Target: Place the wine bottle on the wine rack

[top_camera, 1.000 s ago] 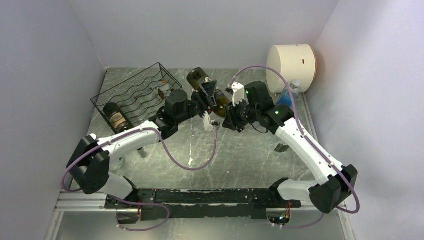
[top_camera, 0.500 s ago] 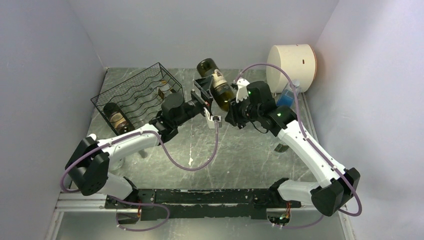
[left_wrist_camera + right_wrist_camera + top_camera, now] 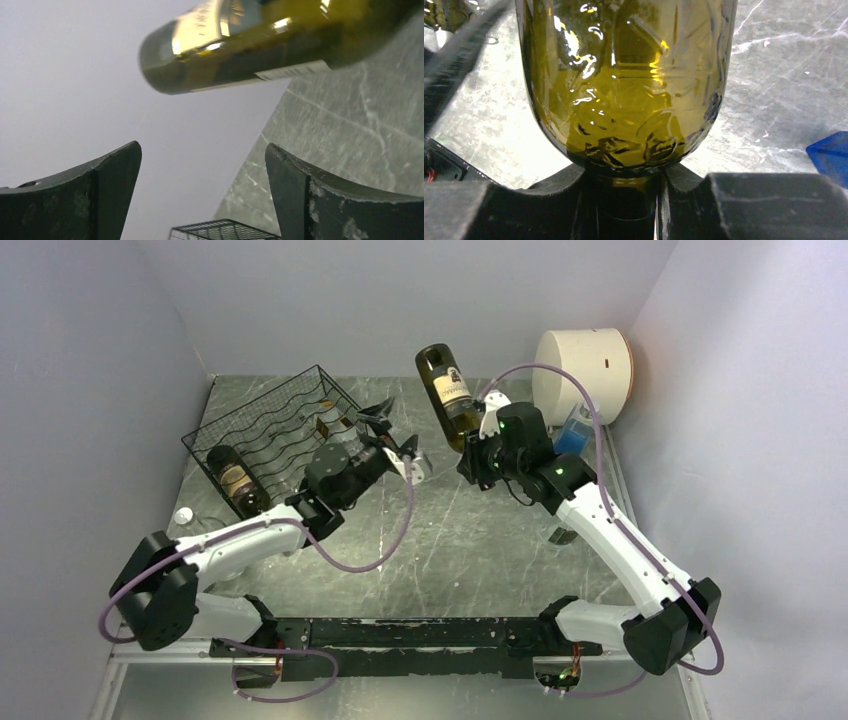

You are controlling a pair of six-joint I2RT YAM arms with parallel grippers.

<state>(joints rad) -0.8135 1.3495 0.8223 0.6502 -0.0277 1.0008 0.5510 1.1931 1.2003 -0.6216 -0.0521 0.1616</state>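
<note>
Wine bottle position: The wine bottle (image 3: pixel 446 390) hung clear of the tabletop (image 3: pixel 470 540). It was tilted, base uppermost and leaning toward the back wall. It was to the right of the wine rack (image 3: pixel 270 430) and well apart from it.
Right end effector: The right end effector (image 3: pixel 624 172) pinched the bottle's neck just below the shoulder, both jaws pressed against the glass.
Left end effector: The left end effector (image 3: pixel 397 440) was spread wide and held nothing. It sat between rack and bottle. In its wrist view the bottle body passed above the fingers without contact.
Handling: Judged rigid, smooth, slippery and breakable. How full it was could not be told.
Hold point: The neck grip left the body's mass far from the jaws, so the bottle would probably pivot or slip under a quick move. A second support on the body near the label would likely steady it.
Rack occupancy: One stored bottle (image 3: pixel 232 478) lay at the near left end. A second stored bottle (image 3: pixel 325 423) lay further back.
Edges: The rack's wire rim and wavy rods were the parts to clear, since glass striking wire was the main risk.
Open room: Bare tabletop lay in front of the rack and between the arms. A white drum (image 3: pixel 583 362) and a blue object (image 3: pixel 572 437) crowded the right rear corner. The left wall stood near the rack.
</note>
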